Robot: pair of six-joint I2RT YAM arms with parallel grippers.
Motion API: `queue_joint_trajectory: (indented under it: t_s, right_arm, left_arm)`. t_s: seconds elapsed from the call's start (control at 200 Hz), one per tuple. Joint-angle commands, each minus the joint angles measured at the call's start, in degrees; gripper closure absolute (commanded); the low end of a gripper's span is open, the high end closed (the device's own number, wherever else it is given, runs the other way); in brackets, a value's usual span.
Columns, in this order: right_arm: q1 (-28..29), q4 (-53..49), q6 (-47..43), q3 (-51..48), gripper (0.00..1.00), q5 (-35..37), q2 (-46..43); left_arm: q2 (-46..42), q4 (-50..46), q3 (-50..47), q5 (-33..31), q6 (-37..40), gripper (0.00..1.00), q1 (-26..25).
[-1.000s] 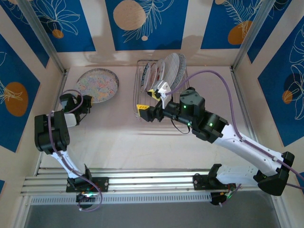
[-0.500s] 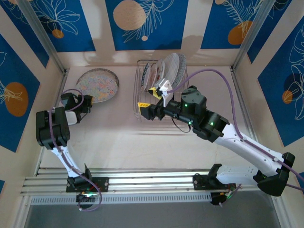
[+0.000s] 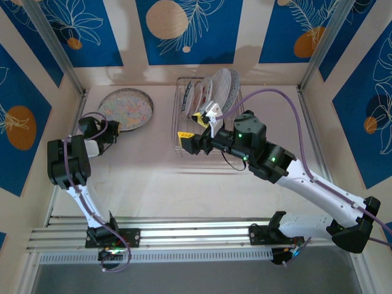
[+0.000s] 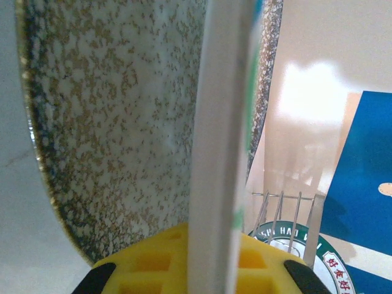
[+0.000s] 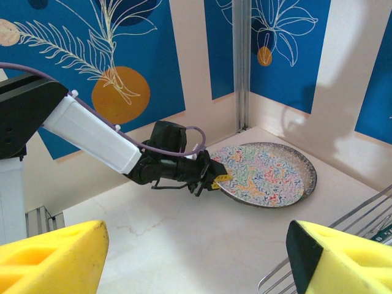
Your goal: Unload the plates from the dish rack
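1. Step in hand: setting down one unloaded plate. My left gripper (image 5: 215, 178) is clamped on the near rim of the squiggle-patterned plate (image 5: 263, 174).
2. Location of that plate: on top of a larger speckled plate on the table (image 3: 153, 165), back left, well apart from the dish rack (image 3: 182, 125). It lies flat or nearly so; I cannot tell whether the pinched edge is fully down.
3. Remaining stock: several plates (image 3: 217, 92) stand on edge in the rack's far half, so I judge the task roughly begun rather than near done.
4. Right gripper (image 3: 191, 127): jaws spread wide and holding nothing. It sits at the rack's near-left end, just short of the standing plates.
5. Left arm pose: folded back on itself, elbow low and near the left wall, with the wrist reaching forward to the plate's rim.
6. Right arm pose: stretched diagonally from its base at right, forearm level, with the wrist turned toward the left side of the table.
7. Next move, by my estimate: release the left grip and draw straight back off the rim without dragging the plate. Then turn the right jaws to straddle the nearest upright plate's edge, clear of the wire dividers.
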Motion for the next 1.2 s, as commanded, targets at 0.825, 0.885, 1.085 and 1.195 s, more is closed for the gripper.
queue_joint_trajectory:
  t_s: [0.825, 0.885, 1.085, 1.195]
  right_arm:
    - [-1.05, -0.93, 1.39, 2.52, 0.21, 0.15, 0.43]
    - [-1.09, -0.97, 1.46, 2.4, 0.21, 0.15, 0.44]
    - [-1.09, -1.49, 1.65, 2.38, 0.21, 0.25, 0.04]
    - [-1.13, -1.81, 1.76, 2.22, 0.21, 0.42, -0.25]
  left_arm:
    - [-2.09, -22.03, 9.08, 0.84, 4.13, 0.6, 0.84]
    - [-2.11, -24.58, 10.05, 0.68, 4.47, 0.59, 0.89]
    - [-1.21, -30.48, 13.09, 0.14, 5.77, 0.58, 0.9]
    - [-0.41, -33.63, 14.9, -0.2, 6.55, 0.58, 0.9]
